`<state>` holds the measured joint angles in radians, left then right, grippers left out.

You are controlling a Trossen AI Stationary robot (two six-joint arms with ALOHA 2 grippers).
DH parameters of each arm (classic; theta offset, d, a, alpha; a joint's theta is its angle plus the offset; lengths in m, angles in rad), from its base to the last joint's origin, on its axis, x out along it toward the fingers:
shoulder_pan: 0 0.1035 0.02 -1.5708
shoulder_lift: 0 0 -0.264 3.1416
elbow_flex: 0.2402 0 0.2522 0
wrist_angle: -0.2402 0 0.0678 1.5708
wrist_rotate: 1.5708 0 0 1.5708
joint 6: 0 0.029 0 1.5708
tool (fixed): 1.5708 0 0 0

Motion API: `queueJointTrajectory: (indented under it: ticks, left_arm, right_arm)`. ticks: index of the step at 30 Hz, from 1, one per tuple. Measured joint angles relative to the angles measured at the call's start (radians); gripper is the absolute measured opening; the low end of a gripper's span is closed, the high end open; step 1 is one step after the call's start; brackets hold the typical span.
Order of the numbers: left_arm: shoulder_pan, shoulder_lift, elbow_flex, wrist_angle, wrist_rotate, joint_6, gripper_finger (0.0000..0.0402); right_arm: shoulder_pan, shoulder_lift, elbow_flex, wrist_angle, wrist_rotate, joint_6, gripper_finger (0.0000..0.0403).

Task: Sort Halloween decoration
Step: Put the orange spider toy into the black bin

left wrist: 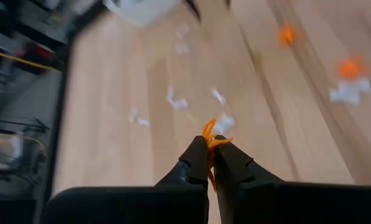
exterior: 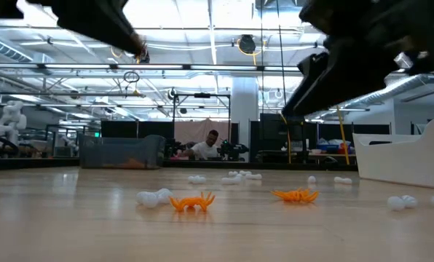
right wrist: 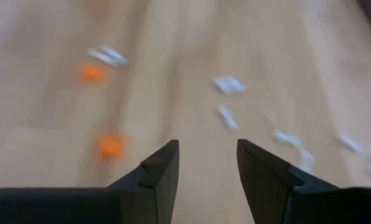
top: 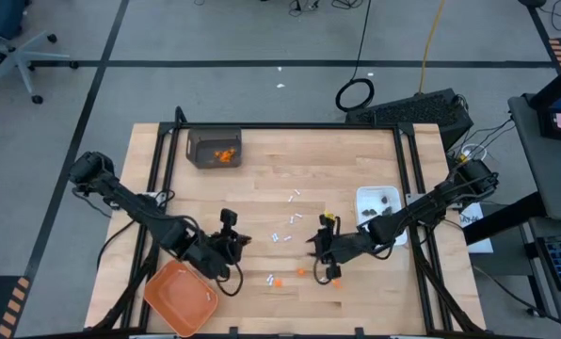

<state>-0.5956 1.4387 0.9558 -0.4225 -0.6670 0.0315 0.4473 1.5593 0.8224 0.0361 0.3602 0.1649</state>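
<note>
Pinched between the left end effector point(left wrist: 211, 155) fingers, an orange spider point(left wrist: 211, 132) hangs by a leg or two — a thin hold that could slip on the way to the dark grey bin. Right end effector point(right wrist: 207, 163) hovers part-open, empty, above white sticks point(right wrist: 229, 85) scattered on the worktop point(top: 290, 160) — a careless descent might scatter them

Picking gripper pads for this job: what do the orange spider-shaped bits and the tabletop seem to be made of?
Orange spider-shaped bits: probably moulded plastic, going by the saturated uniform colour and thin stiff legs. Tabletop: light wood with a smooth, slightly glossy finish; plank seams and grain show.
</note>
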Motion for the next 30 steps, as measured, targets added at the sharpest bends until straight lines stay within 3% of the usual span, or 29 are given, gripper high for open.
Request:
queueJointTrajectory:
  ticks: [3,7,14,21,26,30]
  left_arm:
    - [-0.025,0.002,0.0,0.055,-0.06,-0.006,0.0003]
    - [-0.052,0.002,-0.003,0.11,-0.124,-0.098,0.0003]
    - [-0.058,0.002,-0.017,0.152,-0.208,-0.118,0.0002]
    - [-0.036,0.002,-0.017,0.156,-0.213,0.017,0.0002]
    - [-0.035,0.004,-0.017,0.148,-0.161,0.088,0.0002]
    - [-0.106,0.06,-0.017,0.171,-0.185,0.232,0.0002]
  right_arm:
    - [-0.001,0.0,0.02,-0.101,0.061,0.058,0.0146]
    - [-0.011,0.0,0.02,-0.171,0.066,0.118,0.0146]
    - [-0.035,0.011,0.02,-0.104,0.088,0.09,0.0146]
    - [-0.035,0.093,0.02,0.047,0.085,-0.058,0.0146]
    - [-0.035,0.142,0.02,0.109,0.082,-0.138,0.0146]
    - [-0.035,0.156,0.02,0.133,0.081,-0.161,0.0146]
